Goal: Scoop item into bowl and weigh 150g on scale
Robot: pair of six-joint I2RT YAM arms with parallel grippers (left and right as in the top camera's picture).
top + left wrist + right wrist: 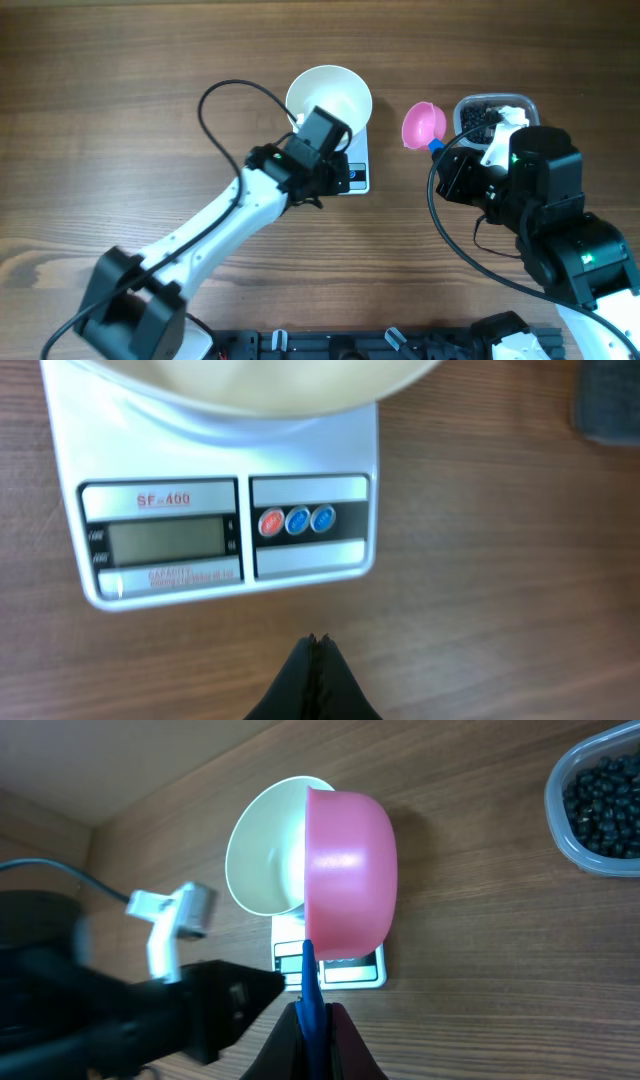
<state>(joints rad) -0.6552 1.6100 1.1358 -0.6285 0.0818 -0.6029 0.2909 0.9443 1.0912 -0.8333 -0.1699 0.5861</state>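
**Colours on the table**

We saw a brown, wood-grained table [120,100]. The bowl [328,95] was plain creamy white. The scale [300,445] was white, with a grey display [165,541], red lettering [163,499], and one red and two blue buttons [297,521]. The scoop [350,870] was pink, its handle [310,985] blue. The item [605,805] looked blue-black inside a clear container [555,800].

Closed tool [313,1012] gripping pink scoop [350,870], white bowl [262,850] behind, seemingly on scale [355,973]
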